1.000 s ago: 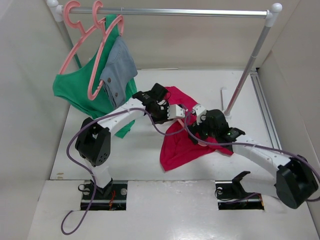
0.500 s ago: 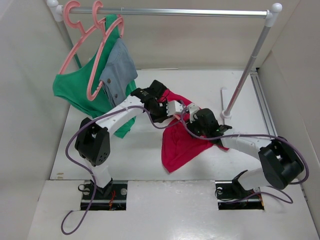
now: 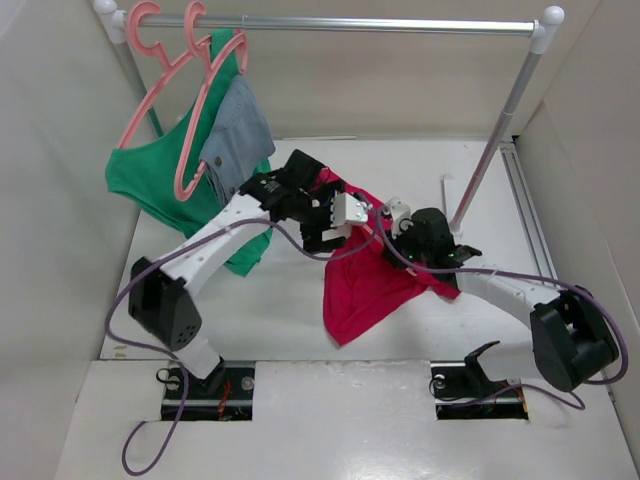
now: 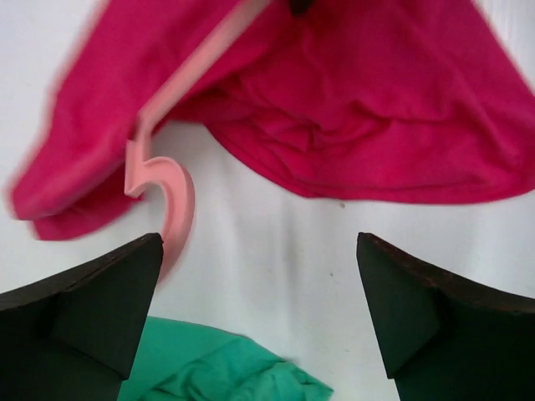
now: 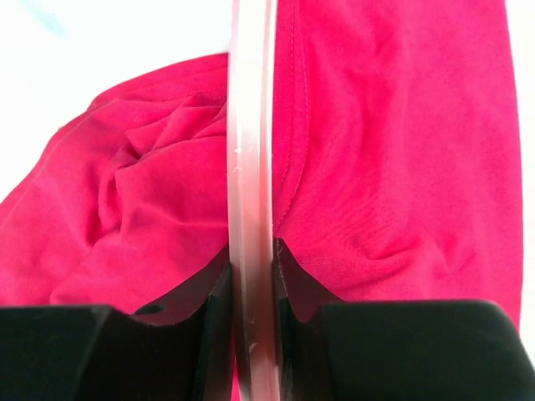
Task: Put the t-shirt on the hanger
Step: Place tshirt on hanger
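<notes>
A: The right gripper (image 5: pixel 251 280) is clamped on the hanger (image 5: pixel 251 150), whose bar runs straight ahead over the t-shirt (image 5: pixel 376 150) on the worktop (image 4: pixel 276 217).
B: And the left gripper (image 4: pixel 259 251)?
A: Spread wide, empty, nearer the hook, which lies just ahead to its left.

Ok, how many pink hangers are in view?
3. Two on the rail: the left hanger carries the green garment, the next hanger the grey-blue garment. The third hanger lies partly under the t-shirt, gripped by the right pincer. Cloth may hide more.
</notes>
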`<state>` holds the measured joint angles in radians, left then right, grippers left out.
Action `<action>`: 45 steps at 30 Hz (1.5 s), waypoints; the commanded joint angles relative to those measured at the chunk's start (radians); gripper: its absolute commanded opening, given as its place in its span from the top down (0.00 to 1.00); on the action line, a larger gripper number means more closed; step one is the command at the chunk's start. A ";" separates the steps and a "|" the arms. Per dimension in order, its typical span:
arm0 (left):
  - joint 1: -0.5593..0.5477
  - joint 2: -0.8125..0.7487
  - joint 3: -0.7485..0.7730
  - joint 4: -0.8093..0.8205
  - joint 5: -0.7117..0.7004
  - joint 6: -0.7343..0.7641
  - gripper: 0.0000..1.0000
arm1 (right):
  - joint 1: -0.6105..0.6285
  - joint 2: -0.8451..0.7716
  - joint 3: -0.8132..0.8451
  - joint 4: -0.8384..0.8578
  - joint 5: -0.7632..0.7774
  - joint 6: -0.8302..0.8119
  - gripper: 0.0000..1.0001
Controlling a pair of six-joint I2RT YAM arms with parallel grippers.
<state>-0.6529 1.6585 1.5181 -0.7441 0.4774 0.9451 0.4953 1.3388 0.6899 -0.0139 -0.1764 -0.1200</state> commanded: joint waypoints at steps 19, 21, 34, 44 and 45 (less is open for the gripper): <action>0.147 -0.536 -0.486 0.610 0.122 -0.146 0.43 | -0.130 -0.311 0.034 -0.230 -0.540 -0.202 1.00; 0.147 -0.536 -0.522 0.652 0.133 -0.146 0.41 | -0.130 -0.320 0.034 -0.241 -0.572 -0.216 1.00; 0.230 -0.214 -0.432 0.241 0.449 0.319 0.01 | -0.139 -0.374 0.034 -0.253 -0.600 -0.236 1.00; 0.180 -0.137 -0.414 0.230 0.466 0.350 0.47 | -0.139 -0.421 0.025 -0.219 -0.591 -0.227 1.00; 0.171 -0.137 -0.403 0.230 0.478 0.340 0.57 | -0.139 -0.421 0.025 -0.219 -0.581 -0.227 1.00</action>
<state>-0.4709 1.5219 1.0714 -0.4644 0.8791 1.2613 0.3611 0.9493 0.6891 -0.3107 -0.7223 -0.3386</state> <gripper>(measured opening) 0.472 0.149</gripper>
